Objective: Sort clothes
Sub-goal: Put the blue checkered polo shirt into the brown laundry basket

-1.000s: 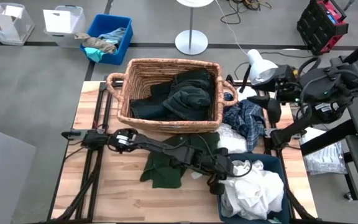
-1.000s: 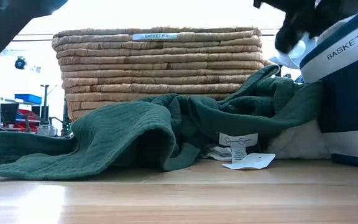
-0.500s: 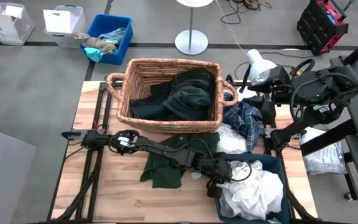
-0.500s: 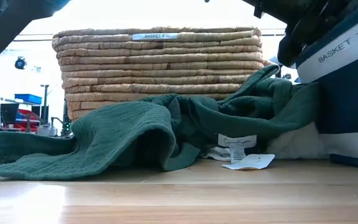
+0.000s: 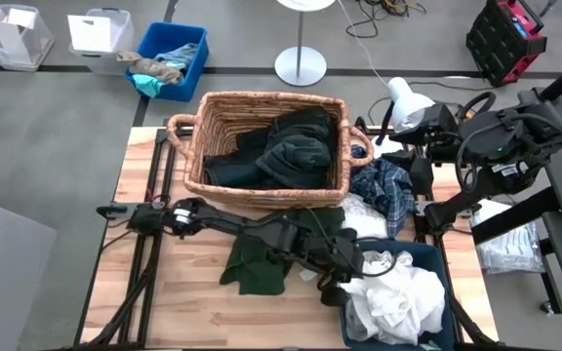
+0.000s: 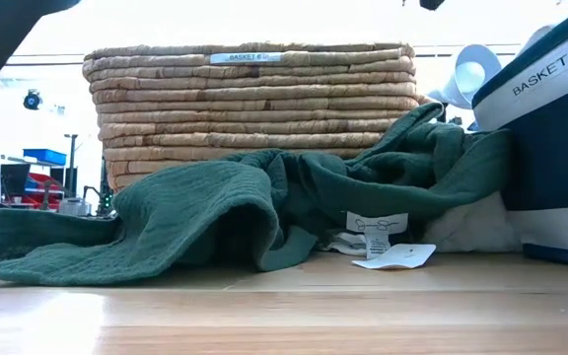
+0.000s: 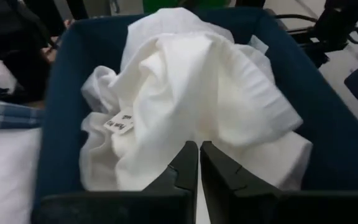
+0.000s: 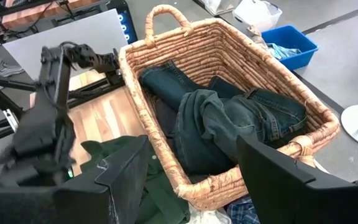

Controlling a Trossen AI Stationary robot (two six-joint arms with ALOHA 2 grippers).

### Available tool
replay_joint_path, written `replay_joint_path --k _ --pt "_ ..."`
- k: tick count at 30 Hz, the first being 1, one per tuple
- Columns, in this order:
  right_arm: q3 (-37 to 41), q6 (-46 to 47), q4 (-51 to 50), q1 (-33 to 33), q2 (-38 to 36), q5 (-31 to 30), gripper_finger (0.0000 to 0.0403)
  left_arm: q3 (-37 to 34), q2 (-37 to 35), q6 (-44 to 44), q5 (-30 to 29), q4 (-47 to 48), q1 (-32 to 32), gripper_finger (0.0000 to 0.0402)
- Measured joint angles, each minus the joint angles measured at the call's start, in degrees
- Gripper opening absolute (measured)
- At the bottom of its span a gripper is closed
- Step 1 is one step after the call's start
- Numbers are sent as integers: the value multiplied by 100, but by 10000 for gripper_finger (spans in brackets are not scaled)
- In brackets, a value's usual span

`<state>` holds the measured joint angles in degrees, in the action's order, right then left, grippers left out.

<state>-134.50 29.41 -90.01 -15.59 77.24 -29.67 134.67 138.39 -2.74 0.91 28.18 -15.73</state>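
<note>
The left gripper [image 7: 198,163], shut, has drawn back from the navy basket [image 5: 435,255]

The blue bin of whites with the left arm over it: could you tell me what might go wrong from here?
1. The left tool is shut right at the white clothes in the blue bin; pulling away, it may snag a fold and drag it out.
2. The green shirt lies under the left arm and might get swept along.
3. The plaid shirt hangs near the table edge and could slip off.
</note>
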Motion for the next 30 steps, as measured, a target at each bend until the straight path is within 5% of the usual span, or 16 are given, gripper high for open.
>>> replay_joint_path --k 5,11,17,30 --pt "0 -50 -1 0 -18 -4 233 11 -474 178 -164 612 3 0" --pt "0 -293 -1 -2 -27 9 233 24 -1256 683 -1078 1307 44 0" --pt "190 -102 4 -2 -82 588 233 18 -2105 781 -1270 1836 142 0" --pt "2439 1838 10 0 -580 1284 233 12 -3461 961 -2864 2591 115 0"
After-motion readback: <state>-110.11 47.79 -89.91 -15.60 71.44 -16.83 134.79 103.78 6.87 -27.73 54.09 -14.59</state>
